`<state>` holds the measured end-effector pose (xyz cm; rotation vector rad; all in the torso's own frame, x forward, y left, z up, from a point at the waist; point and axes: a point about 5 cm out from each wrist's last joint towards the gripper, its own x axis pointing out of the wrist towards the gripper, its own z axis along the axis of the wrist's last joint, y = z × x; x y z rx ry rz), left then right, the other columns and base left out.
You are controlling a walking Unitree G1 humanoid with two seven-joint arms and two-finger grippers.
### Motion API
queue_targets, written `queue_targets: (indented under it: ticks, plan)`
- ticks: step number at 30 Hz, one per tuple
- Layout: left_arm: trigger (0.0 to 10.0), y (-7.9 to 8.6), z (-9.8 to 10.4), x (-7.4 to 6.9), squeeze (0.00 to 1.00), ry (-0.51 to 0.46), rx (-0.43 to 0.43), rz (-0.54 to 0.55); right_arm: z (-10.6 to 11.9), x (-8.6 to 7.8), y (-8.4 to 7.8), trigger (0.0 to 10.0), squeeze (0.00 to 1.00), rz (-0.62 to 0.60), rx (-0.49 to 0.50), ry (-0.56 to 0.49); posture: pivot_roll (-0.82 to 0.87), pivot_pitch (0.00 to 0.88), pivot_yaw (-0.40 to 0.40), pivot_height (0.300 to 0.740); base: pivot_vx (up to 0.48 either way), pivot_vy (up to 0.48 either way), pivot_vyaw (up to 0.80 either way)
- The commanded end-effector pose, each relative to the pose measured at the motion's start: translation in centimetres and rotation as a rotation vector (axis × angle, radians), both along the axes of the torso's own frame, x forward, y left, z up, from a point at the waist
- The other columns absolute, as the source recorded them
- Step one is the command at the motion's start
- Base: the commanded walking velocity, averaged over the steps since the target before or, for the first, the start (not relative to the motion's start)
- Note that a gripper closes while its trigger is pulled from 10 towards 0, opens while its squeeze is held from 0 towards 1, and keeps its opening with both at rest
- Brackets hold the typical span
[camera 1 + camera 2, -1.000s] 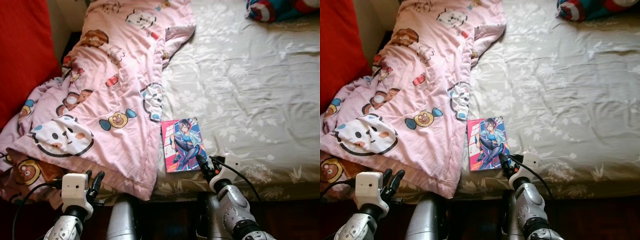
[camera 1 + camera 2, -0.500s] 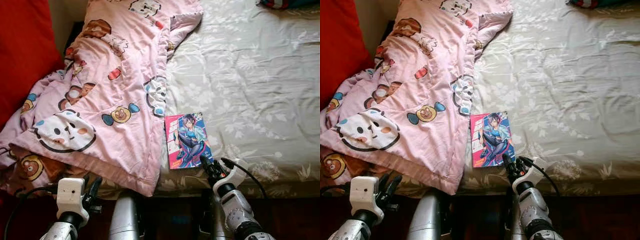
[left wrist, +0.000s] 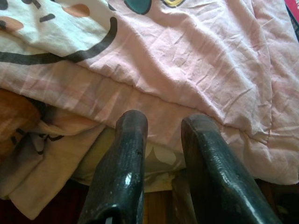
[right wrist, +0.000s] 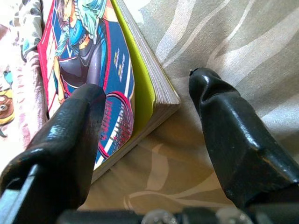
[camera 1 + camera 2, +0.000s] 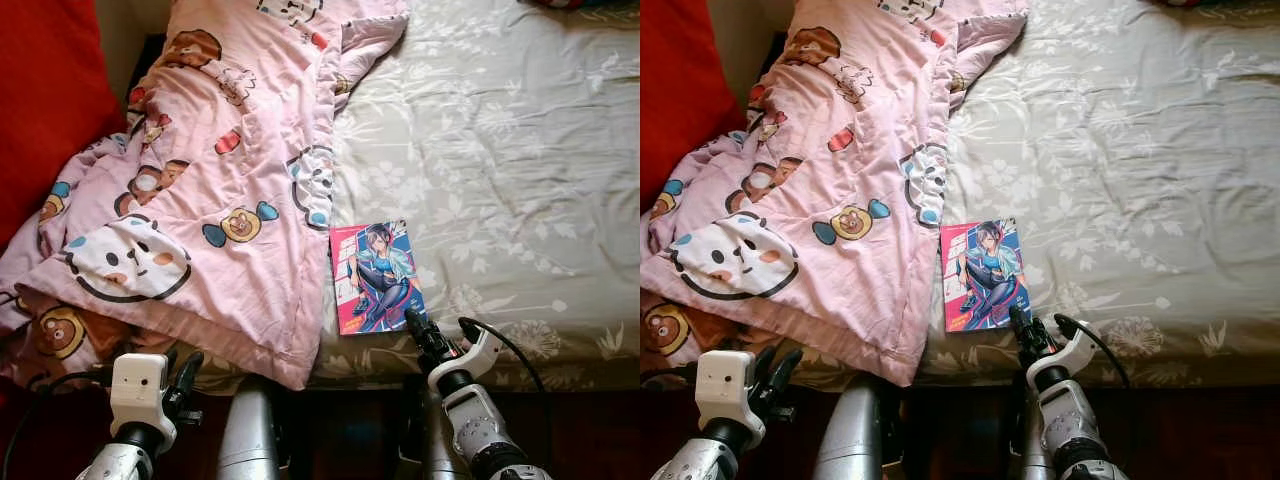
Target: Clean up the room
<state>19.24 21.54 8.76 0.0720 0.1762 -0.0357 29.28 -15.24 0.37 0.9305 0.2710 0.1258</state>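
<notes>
Comic book (image 5: pixel 376 276) lies flat, cover up, on the grey floral sheet (image 5: pixel 500 150) near the foot edge of the bed, its left side just beside the hem of the pink cartoon quilt (image 5: pixel 210 180), apparently not under it.

Change over the last second: the right end effector (image 4: pixel 149 112) has stayed at the book's near right corner. In the head views a second ago its tips sat at that corner; now they still sit there, with the wrist lower and further right in frame. Part of that shift is camera motion, since the whole bed has slid in the picture. The book itself looks unmoved relative to the quilt hem.

Right wrist view: fingers spread wide, released, nothing held. One finger (image 4: pixel 70 140) lies over the cover, the other (image 4: pixel 233 135) over the sheet beyond the page edge, so the corner sits between them. Contact with the cover cannot be confirmed.

Judgement: this is the pre-grasp for picking up the book; closure is not yet made. A thin, flat book on soft bedding may slide or need an edge lifted.

Left end effector (image 3: pixel 163 158) is parted and empty, low at the quilt's hanging edge, idle.
</notes>
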Motion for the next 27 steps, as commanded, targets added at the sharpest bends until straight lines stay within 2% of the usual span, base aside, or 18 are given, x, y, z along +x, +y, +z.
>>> queue_targets:
  ticks: [1, 6, 8, 11, 19, 20, 22, 23, 24, 27]
  plan:
    - [10.0, 0.5, -0.1, -0.5, 0.00, 0.023, 0.010, 0.012, -1.8, -1.7, 2.1, 10.0, 0.00, 0.056, 0.062, 0.101, 0.26, 0.363, 0.107, 0.589, 0.000, 0.000, 0.00]
    - [10.0, 0.5, -0.1, -0.6, 0.00, 0.027, 0.014, 0.010, -1.9, -1.7, 2.8, 10.0, 0.00, 0.074, 0.088, 0.115, 0.26, 0.364, 0.111, 0.589, 0.000, 0.000, 0.00]
    - [10.0, 0.5, 0.0, -0.7, 0.00, 0.029, 0.016, 0.008, -1.7, -1.8, 3.9, 10.0, 0.00, 0.156, 0.087, 0.097, 0.26, 0.366, 0.111, 0.589, 0.000, 0.000, 0.00]
    - [10.0, 0.5, 0.0, -0.7, 0.00, 0.029, 0.018, 0.011, -1.6, -1.8, 4.6, 10.0, 0.00, 0.179, 0.099, 0.094, 0.26, 0.366, 0.111, 0.589, 0.000, 0.000, 0.00]
    - [10.0, 0.5, 0.1, -0.7, 0.00, 0.028, 0.020, 0.016, -1.6, -1.7, 4.8, 10.0, 0.00, 0.193, 0.085, 0.097, 0.26, 0.364, 0.107, 0.589, 0.000, 0.000, 0.00]
    - [10.0, 0.5, 0.1, -0.7, 0.00, 0.028, 0.020, 0.017, -1.6, -1.7, 4.8, 9.4, 0.00, 0.190, 0.086, 0.095, 0.26, 0.364, 0.106, 0.589, 0.000, 0.000, 0.00]
    - [10.0, 0.5, 0.1, -0.6, 0.00, 0.028, 0.021, 0.018, -1.6, -1.6, 4.6, 1.4, 0.00, 0.182, 0.084, 0.093, 0.26, 0.363, 0.105, 0.589, 0.000, 0.000, 0.00]
    - [10.0, 0.5, 0.1, -0.6, 0.00, 0.028, 0.021, 0.018, -1.6, -1.6, 4.6, 1.4, 0.00, 0.180, 0.082, 0.094, 0.26, 0.363, 0.105, 0.589, 0.000, 0.000, 0.00]
    - [10.0, 0.5, 0.1, -0.6, 0.00, 0.028, 0.021, 0.018, -1.6, -1.6, 4.5, 0.0, 0.00, 0.179, 0.081, 0.094, 0.26, 0.363, 0.105, 0.589, 0.000, 0.000, 0.00]
    - [10.0, 0.5, 0.0, -0.6, 0.00, 0.030, 0.022, 0.016, -1.6, -1.7, 4.3, 0.0, 0.00, 0.171, 0.085, 0.092, 0.26, 0.361, 0.104, 0.589, 0.000, 0.000, 0.00]
